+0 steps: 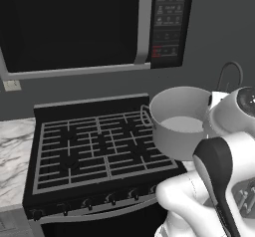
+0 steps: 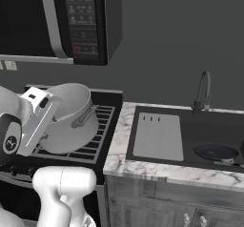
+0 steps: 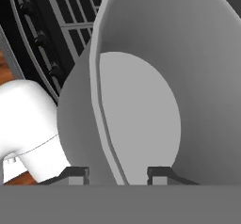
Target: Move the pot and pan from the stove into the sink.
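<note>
A: State the position of the pot (image 1: 180, 124).

B: The pot is lifted clear of the stove (image 1: 94, 149) and hangs over the stove's right edge, tilted. In the right base view its lower side is just above the grates near the stove's right front corner. One small side handle (image 1: 145, 115) faces left toward the middle of the grates.

A: State the condition of the gripper (image 3: 117, 175).

B: The jaws are partly closed, one finger on each side of the pot's rim wall. In the hand view, one fingertip (image 3: 75, 175) sits outside the wall and the other inside, with the rim edge running between them. The gripper holds the pot by that wall.

A: Where is the pan (image 2: 216, 152)?

B: The pan lies flat in the basin of the sink (image 2: 190, 121), toward the basin's front right. Its handle is too small to make out.

A: Describe the sink area.

B: The grey drainboard panel (image 2: 158, 136) occupies the left part of the sink. The dark arched faucet (image 2: 203, 92) stands at the sink's back edge. A marble worktop (image 2: 116, 145) strip separates the stove's right edge from the sink's left edge.

A: What is above the stove?

B: A microwave (image 1: 74, 27) is mounted over it, control panel on its right side.
</note>
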